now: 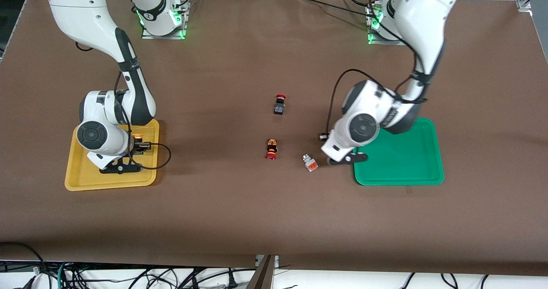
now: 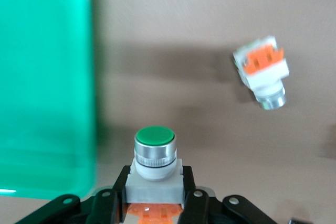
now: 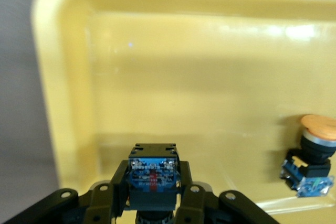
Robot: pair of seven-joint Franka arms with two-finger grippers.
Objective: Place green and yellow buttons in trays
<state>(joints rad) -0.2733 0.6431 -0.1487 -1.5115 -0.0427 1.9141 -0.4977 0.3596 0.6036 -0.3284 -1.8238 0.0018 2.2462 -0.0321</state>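
My left gripper [image 2: 155,187] is shut on a white-bodied button with a green cap [image 2: 154,150]. In the front view it [image 1: 344,160] hangs low over the table beside the green tray [image 1: 402,169]. A second white button with an orange block [image 1: 309,162] lies on its side on the table close by, and also shows in the left wrist view [image 2: 261,72]. My right gripper [image 3: 152,184] is shut on a dark-bodied button [image 3: 153,174] with its cap hidden, over the yellow tray [image 1: 81,177]. A yellow-orange capped button [image 3: 312,153] lies in that tray.
Two dark switches with red caps lie mid-table: one [image 1: 279,104] farther from the front camera, one [image 1: 271,149] nearer. The green tray's rim [image 2: 89,103] is right beside my left gripper. The yellow tray's wall [image 3: 63,103] rises close to my right gripper.
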